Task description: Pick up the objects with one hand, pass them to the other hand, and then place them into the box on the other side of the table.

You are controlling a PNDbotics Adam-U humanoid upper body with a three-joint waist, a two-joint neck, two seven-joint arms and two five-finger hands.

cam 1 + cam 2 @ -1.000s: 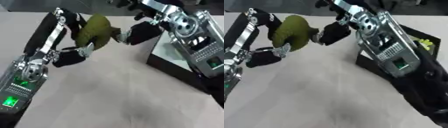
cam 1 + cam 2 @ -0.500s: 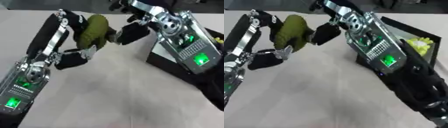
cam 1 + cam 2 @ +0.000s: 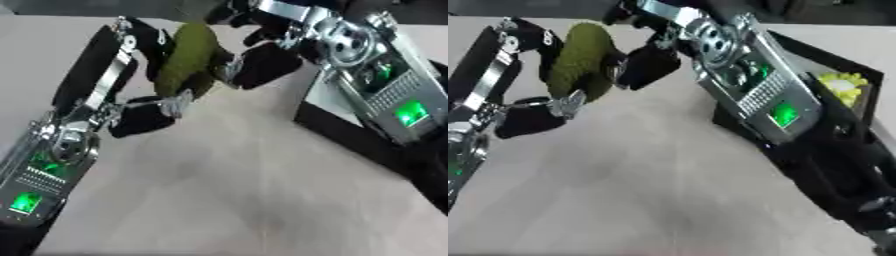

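Both hands (image 3: 144, 107) (image 3: 262, 62) around green object (image 3: 188, 55)

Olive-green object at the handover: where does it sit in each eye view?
Left eye view: olive-green object sits upper centre-left, held off the table between the left hand and the right hand.
Right eye view: the same object sits upper left, further toward the left edge.
Shared landmark: the black box on the right side; its yellow contents show only in the right eye view.
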